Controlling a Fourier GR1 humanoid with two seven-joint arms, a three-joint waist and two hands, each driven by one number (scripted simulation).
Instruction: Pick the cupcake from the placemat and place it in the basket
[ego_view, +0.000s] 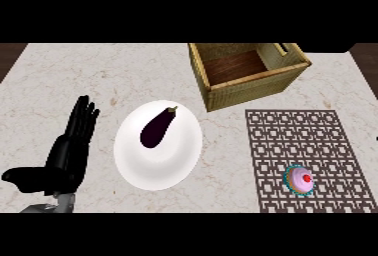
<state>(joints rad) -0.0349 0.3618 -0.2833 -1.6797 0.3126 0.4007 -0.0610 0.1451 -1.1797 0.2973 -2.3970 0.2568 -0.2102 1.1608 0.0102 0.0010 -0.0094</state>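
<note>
Head view, looking steeply down on a pale marbled tabletop (74, 75).

We note the cupcake (300, 179) sitting on the placemat (295, 135), in the mat's near part, close to its lower edge. It has pink frosting, a red dot on top and a teal wrapper rim. It appears upright, and nothing touches it.

The placemat is a brown lattice-patterned rectangle on the right side of the tabletop. Just beyond its far edge stands the basket (255, 90), a square woven straw-coloured box turned at a slight angle to the mat. Its opening faces up and we see a dark wooden floor inside. The basket's near corner does not touch the mat but only comes close.

Left of the placemat, near the centre, lies a white plate (159, 165) with an eggplant (156, 131) on its far half. The eggplant is dark purple and lies diagonally, stem end toward the basket.

The left hand (70, 150) shows at the view's left edge, beside the plate and apart from it. It is open — fingers (83, 117) straight and pointing away from the robot, thumb out to the left — and it holds nothing. It is well apart from the cupcake, with the plate between the two.
</note>
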